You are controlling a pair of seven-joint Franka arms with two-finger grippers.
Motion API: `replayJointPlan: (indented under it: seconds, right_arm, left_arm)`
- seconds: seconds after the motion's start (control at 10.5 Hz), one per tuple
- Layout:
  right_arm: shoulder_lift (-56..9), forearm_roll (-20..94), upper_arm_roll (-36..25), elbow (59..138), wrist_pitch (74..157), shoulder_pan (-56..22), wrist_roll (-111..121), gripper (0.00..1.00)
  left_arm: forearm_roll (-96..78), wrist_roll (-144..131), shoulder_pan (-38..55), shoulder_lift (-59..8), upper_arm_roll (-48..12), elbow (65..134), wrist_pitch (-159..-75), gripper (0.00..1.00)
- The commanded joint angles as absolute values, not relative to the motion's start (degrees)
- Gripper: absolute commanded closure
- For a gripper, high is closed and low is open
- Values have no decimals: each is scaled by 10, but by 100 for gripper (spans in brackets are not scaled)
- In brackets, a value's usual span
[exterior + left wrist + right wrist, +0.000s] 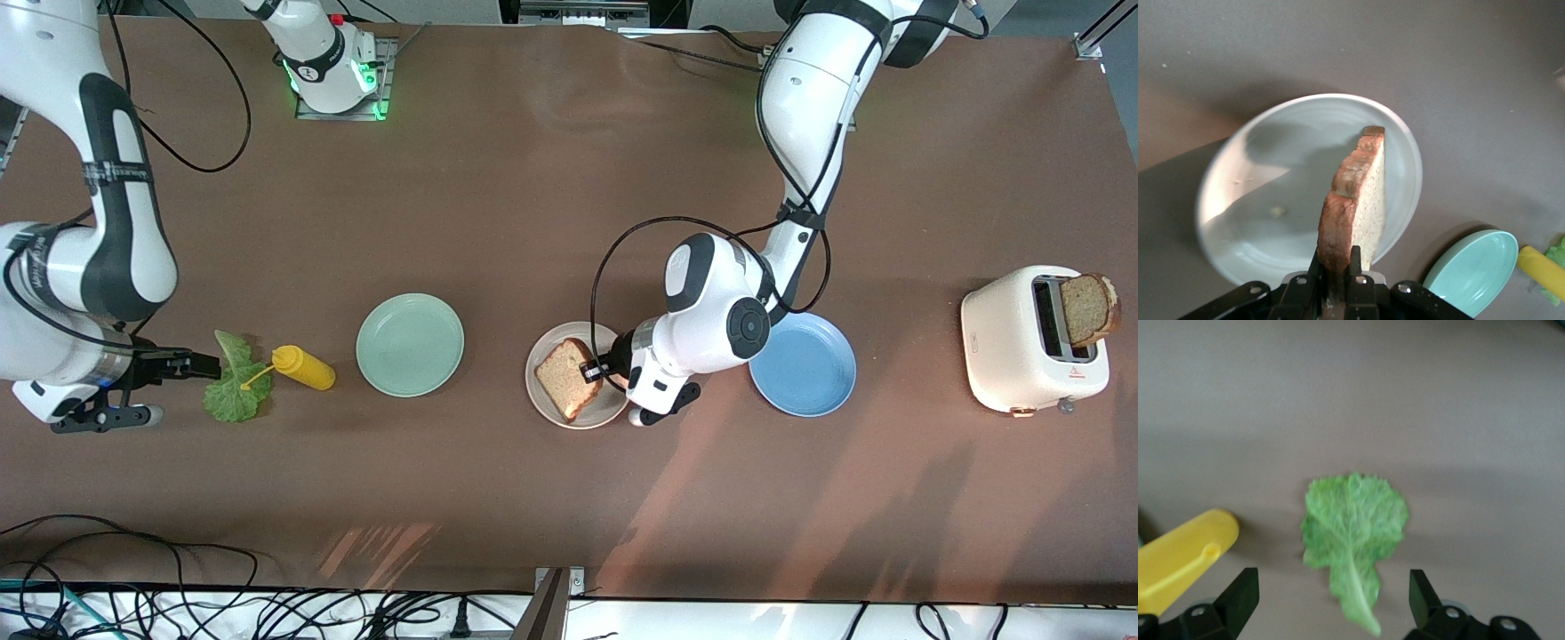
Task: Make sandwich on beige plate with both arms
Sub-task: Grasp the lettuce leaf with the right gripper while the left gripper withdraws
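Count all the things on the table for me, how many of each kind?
Plates: 3, beige plate, mint-green plate, blue plate
Bread slices: 2
Lettuce leaf: 1
Yellow bottle: 1
Toaster: 1
Total: 8

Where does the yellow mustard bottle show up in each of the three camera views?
Front view: the yellow bottle lies on the table between the lettuce leaf and the mint-green plate.
Left wrist view: only its end shows at the frame edge, beside the mint-green plate.
Right wrist view: it lies beside the lettuce leaf.
Shared landmark: the lettuce leaf, next to the bottle in all three views.
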State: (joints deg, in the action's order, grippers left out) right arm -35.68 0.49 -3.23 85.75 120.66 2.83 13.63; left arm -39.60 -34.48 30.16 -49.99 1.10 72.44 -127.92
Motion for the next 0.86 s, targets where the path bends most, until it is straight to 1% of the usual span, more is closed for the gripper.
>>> replayJointPlan:
  seconds: [0.0, 0.1, 0.29, 0.38, 0.48, 0.57, 0.67, 0.76]
  right_arm:
    - [-389, 8, -29, 865, 1271, 38, 163, 0]
    - [-400, 15, -29, 874, 1290, 41, 177, 0]
    - [-411, 44, -29, 898, 1321, 44, 199, 0]
    - [-409, 52, -29, 921, 1338, 45, 201, 0]
    - [-404, 54, -28, 948, 1359, 50, 211, 0]
    - [-396, 54, -29, 978, 1393, 53, 229, 0]
    - [-391, 55, -28, 1006, 1425, 54, 237, 0]
    - [-387, 55, -29, 1022, 1442, 54, 239, 0]
  left_arm:
    - [-414, -336, 303, -497, 18, 735, -1276, 32]
    - [-411, -336, 295, -496, 18, 738, -1267, 26]
    - [-410, -334, 280, -493, 21, 738, -1235, 24]
    - [-396, -333, 267, -490, 21, 737, -1217, 24]
    - [-369, -333, 255, -489, 19, 733, -1196, 20]
    - [-358, -332, 244, -481, 20, 732, -1181, 17]
    - [-347, -332, 227, -471, 20, 732, -1167, 17]
    - [-329, -332, 211, -458, 21, 731, -1147, 10]
